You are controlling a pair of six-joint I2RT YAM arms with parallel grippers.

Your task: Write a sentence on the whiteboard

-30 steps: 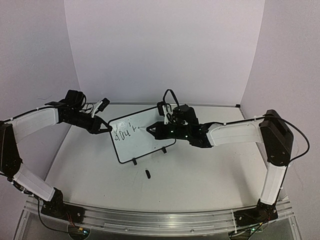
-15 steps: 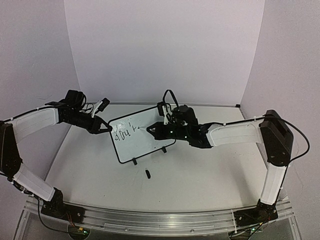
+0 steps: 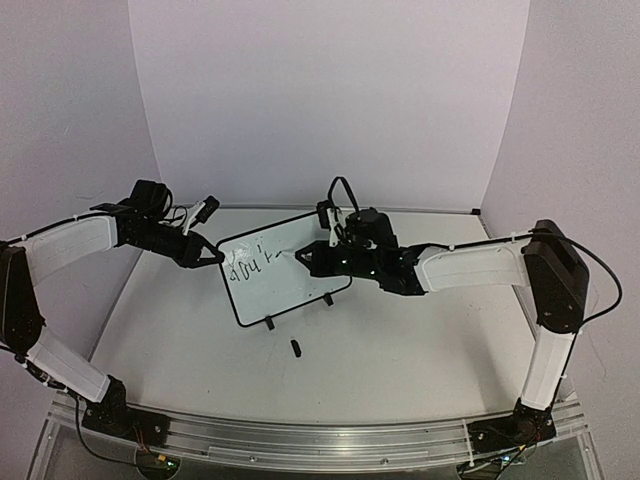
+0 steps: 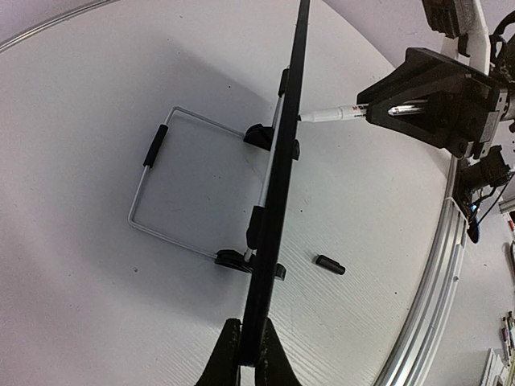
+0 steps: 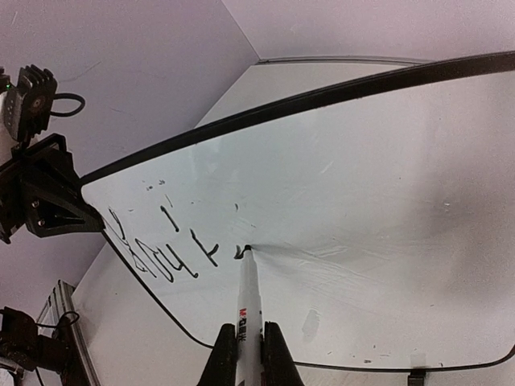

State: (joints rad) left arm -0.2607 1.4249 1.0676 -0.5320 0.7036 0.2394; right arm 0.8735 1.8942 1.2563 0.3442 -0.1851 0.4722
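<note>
Two grips: your left jaws pinch the whiteboard (image 3: 290, 282) edge, your right jaws clamp the marker (image 5: 248, 297) touching it.

L arm (image 3: 70, 245) & R arm (image 3: 470, 268): white shells, black joints, thin black cables (image 3: 340, 188); L gripper (image 4: 249, 358), R gripper (image 5: 247, 346) all black.

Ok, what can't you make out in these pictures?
Top external: the sentence on the whiteboard is too small to read.
Left wrist: the whiteboard shows edge-on, hiding its face.
Right wrist: the bottom edge cuts off the rear of the marker.
Top external: the small black piece by the whiteboard is unidentifiable.
</note>
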